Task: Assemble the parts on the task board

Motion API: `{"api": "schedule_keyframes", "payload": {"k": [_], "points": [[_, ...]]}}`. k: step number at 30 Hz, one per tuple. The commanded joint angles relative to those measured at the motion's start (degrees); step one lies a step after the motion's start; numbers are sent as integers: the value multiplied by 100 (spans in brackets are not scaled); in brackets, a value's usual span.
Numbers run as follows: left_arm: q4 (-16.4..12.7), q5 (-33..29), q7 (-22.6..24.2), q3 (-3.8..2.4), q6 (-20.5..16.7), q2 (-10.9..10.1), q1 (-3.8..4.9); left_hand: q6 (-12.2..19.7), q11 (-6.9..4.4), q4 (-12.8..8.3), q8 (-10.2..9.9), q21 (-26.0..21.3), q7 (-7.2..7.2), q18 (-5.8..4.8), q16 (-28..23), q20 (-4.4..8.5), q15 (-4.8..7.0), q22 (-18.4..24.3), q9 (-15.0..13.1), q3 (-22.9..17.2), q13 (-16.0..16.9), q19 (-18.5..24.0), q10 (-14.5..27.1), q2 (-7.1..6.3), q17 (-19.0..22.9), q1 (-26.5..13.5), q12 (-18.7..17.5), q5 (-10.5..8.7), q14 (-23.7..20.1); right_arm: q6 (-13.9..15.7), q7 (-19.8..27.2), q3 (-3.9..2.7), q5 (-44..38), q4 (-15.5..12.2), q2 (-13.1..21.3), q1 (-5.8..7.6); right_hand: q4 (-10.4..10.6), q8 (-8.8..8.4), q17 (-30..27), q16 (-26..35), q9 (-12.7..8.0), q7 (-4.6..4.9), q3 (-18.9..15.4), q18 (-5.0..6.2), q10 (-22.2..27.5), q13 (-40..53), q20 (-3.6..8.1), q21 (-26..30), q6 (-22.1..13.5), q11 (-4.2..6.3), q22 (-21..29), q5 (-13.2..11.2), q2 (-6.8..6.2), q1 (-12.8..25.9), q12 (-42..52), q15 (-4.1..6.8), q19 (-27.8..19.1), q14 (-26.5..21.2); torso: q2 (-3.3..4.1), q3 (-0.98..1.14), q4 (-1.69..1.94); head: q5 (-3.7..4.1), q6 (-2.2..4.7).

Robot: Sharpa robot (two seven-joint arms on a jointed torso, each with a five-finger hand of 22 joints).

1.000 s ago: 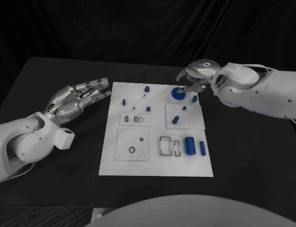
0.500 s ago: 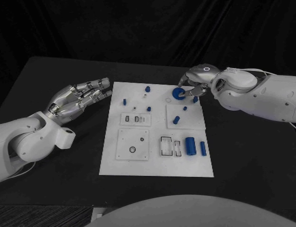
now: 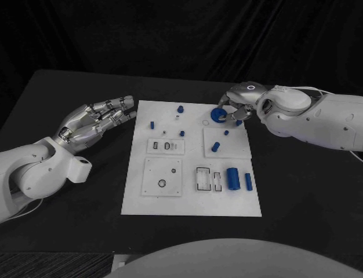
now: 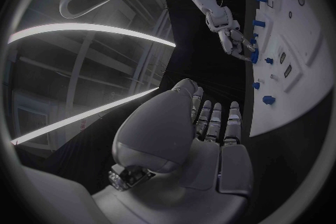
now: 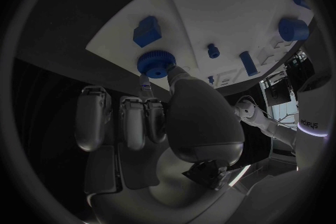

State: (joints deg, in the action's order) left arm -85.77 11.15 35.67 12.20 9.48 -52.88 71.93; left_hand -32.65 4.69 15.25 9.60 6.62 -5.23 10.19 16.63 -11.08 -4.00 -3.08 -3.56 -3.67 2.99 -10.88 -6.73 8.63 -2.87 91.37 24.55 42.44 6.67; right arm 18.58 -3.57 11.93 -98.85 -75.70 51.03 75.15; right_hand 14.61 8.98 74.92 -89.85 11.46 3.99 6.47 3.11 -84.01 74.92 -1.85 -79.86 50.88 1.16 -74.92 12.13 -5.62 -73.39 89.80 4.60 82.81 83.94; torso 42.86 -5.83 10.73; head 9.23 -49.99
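While my right hand [image 3: 236,107] pinched the blue gear [image 3: 218,115] just above the task board [image 3: 190,200] near its far right corner, my left hand [image 3: 98,120] hung released, fingers spread, off the board's left edge, much farther away.

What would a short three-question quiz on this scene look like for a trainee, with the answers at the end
1. True or false: the left hand is holding a blue part.
2. Which hand grips the blue gear? A) left B) right C) neither
3. Fill in: the large blue cylinder lies near the task board's ______ edge, nearest the robot or farthest?

Key: 1. False; it hovers open beside the board. 2. B, the right hand. 3. Nearest.
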Motion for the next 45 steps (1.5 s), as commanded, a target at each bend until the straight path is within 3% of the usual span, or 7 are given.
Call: {"api": "schedule_keyframes", "payload": {"k": [1, 5, 9, 19, 25, 35, 45], "points": [[-1, 2, 60, -5, 99, 15, -8, 41, -3, -14, 7, -25, 11, 19, -9, -37, -47, 10, 1, -35, -6, 13, 40, -5, 6, 45, -29, -38, 5, -73, -40, -1, -11, 25, -12, -27, -122, 66, 1508, -15, 101, 0, 36, 7, -599, 1508, 17, 51, 4, -18, -651, 487, 16, -129, 20, 21, -39, 606, 1, -1, -2, -7, -1], [4, 2, 60, -5, 110, 20, -10, 41, -3, -14, 7, -25, 11, 19, -9, -37, -47, 10, 1, -35, -6, 13, 40, -5, 6, 45, -29, -38, 5, -12, 20, -1, -11, 34, -26, -34, -364, 264, 1485, 8, 329, -19, 209, 14, -599, 1508, 44, 88, 211, -7, -654, 1580, 33, -339, 20, 40, -42, 597, -1, -1, 1, -14, -1], [13, 2, 60, -5, 122, 24, -12, 44, 0, -16, 7, -24, 8, 19, -8, -40, -51, 9, 1, -44, -6, 12, 42, -5, 7, 45, -30, -41, 5, 101, 68, -1, -11, 18, -34, -36, -557, 425, 1360, 135, 527, -27, 372, 27, -599, 1508, 52, 160, 249, 1, -625, 1943, 44, -476, 20, 57, -72, 550, -5, -2, 1, -21, -1], [11, 2, 60, -5, 126, 2, -14, 44, 0, -16, 7, -24, 8, 19, -8, -40, -51, 9, 1, -44, -6, 12, 42, -5, 7, 45, -30, -41, 5, 602, 182, -2, -11, -248, 24, 1, -691, 635, 1332, 167, 742, -28, 460, 23, -599, 1508, 52, 165, 348, -2, -642, 1952, 58, -519, 20, 58, -52, 542, -5, -4, -4, -57, -1], [4, 2, 50, -5, 130, -19, -15, 44, 0, -16, 7, -24, 8, 19, -8, -40, -51, 9, 1, -44, -6, 12, 42, -5, 7, 45, -30, -41, 5, 725, 195, -3, -11, -544, 38, 216, -690, 692, 1350, 149, 812, -23, 457, 15, -599, 1508, 44, 144, 357, -1, -665, 1884, 42, -466, 20, 42, -27, 551, -4, -4, -3, -81, -1], [10, 2, 34, -5, 144, -15, -14, 41, 14, -23, 14, -22, 0, 18, 8, -49, -64, 9, -1, -73, -3, 9, 39, -5, 5, 43, -6, -51, 13, 454, 258, -5, -11, -956, -218, 558, -675, 709, 1376, 123, 872, -19, 465, 8, -599, 1508, 33, 125, 302, -2, -689, 1731, 55, -406, 20, 33, -2, 561, -5, -9, 3, -90, -1], [41, 2, 30, -5, 168, 38, -14, 41, 14, -23, 14, -22, 0, 18, 8, -49, -64, 9, -1, -73, -3, 9, 39, -5, 5, 43, -6, -51, 13, -20, 413, -5, -10, -540, -846, 552, -680, 702, 1376, 124, 886, -15, 486, 9, -599, 1508, 31, 128, 269, 0, -690, 1691, 80, -403, 20, 30, 1, 562, 2, -19, -2, -198, -1]]}}
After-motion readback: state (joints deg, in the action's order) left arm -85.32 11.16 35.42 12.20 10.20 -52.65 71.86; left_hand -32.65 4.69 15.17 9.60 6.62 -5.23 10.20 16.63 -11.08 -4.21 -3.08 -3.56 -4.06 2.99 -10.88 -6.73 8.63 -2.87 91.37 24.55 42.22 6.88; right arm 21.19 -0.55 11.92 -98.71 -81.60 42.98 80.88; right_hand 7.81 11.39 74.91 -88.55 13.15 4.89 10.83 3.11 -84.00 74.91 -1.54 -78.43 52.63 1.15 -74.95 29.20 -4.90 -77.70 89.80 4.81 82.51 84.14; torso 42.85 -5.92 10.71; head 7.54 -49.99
